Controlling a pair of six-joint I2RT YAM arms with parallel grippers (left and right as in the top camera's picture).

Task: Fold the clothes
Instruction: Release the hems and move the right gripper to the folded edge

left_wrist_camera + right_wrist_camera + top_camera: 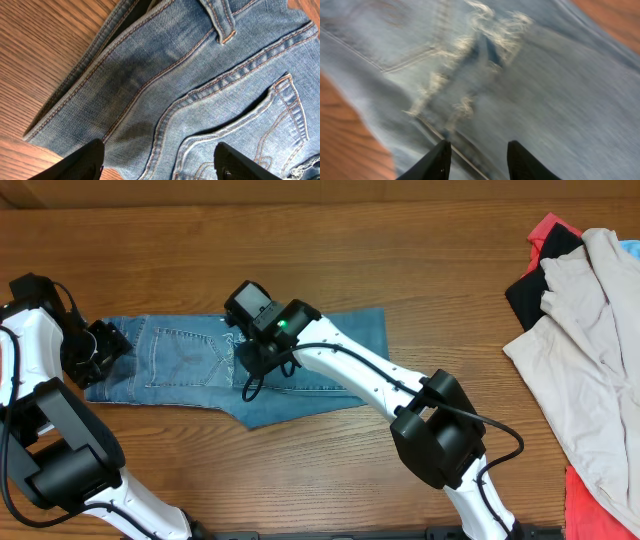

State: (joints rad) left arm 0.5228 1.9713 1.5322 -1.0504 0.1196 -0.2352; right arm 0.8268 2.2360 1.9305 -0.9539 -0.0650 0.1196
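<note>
The jeans (180, 365), light blue denim, lie folded into a flat, roughly oblong bundle on the wooden surface (400, 240), left of centre, with the long side running left to right. A stitched back pocket (185, 355) faces up in the left half of the bundle. A pointed flap of denim sticks out toward the near edge below the middle.

The left pincer (100, 345) sits over the left end of the bundle. In the left wrist view its fingers stand well apart (159, 155), with the jeans (200, 75) beneath them showing orange seam stitching, a belt loop (222, 20) and the back pocket (260, 135). Nothing lies between the fingers.

The right pincer (250, 365) hangs over the middle of the bundle, just right of the pocket. In the blurred right wrist view its fingers are apart (479, 150) above the jeans (560, 100), where a frayed white rip shows in the cloth. No fold is clamped between them.

At the right edge of the surface, well apart from the jeans, lies a heap of other clothing: a beige garment (590, 330) spread over a black garment (525, 295) and a red garment (548, 230).
</note>
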